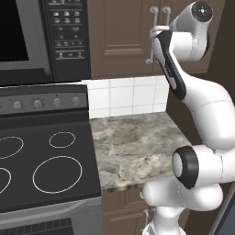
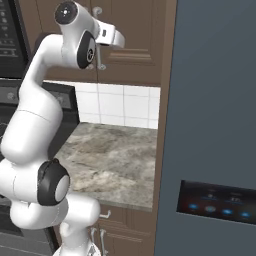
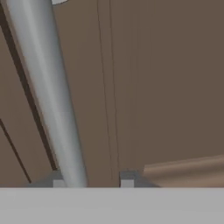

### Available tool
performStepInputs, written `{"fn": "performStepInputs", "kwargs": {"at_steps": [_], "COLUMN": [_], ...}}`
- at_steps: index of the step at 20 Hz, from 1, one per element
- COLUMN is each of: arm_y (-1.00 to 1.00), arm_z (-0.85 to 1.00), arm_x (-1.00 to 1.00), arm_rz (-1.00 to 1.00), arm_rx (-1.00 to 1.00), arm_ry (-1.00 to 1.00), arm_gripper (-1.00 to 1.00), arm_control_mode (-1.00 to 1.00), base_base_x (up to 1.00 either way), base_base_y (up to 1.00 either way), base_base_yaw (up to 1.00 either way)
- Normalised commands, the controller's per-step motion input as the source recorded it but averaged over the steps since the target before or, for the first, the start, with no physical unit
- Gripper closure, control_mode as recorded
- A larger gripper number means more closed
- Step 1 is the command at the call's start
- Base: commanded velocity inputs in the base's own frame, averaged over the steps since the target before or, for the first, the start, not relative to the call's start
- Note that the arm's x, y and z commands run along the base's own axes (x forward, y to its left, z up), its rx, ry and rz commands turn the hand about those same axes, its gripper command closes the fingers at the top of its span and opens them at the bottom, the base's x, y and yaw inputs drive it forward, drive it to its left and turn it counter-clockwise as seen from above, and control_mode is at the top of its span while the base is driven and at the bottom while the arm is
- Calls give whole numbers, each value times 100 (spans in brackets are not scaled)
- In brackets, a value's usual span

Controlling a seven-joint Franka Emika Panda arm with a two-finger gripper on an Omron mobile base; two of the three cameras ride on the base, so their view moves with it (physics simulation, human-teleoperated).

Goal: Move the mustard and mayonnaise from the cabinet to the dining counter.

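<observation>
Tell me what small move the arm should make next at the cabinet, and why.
Probably finish closing on the silver bar handle before pulling. In the hand view the bar runs down between the gripper fingertips, nearer one of them, with a gap on the other side, and the cabinet doors look shut, so the bottles inside are unreachable.

The dark brown wooden wall cabinet with panelled double doors (image 1: pixel 123 36) hangs above the white tiled wall, at twelve o'clock in both base views. Both doors are shut, with their faces flush. Two long vertical silver bar handles sit side by side near the middle seam; the one at nine o'clock of the pair (image 1: pixel 153 36) is partly hidden in the left base view. In the hand view, the brown door panel (image 3: pixel 166 87) is very close, and one silver bar handle (image 3: pixel 48 96) runs tilted from eleven o'clock down to six o'clock across it.
</observation>
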Motion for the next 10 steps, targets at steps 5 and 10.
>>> {"fn": "performStepInputs", "kwargs": {"at_steps": [5,10], "arm_y": [-19,-33], "arm_z": [-8,-9], "arm_x": [-8,-42], "arm_rz": [-10,-2], "arm_rx": [0,4], "arm_ry": [5,0], "arm_gripper": [100,100], "arm_control_mode": [-100,-100], "base_base_x": [0,0], "base_base_y": [0,0], "base_base_yaw": [0,0]}}
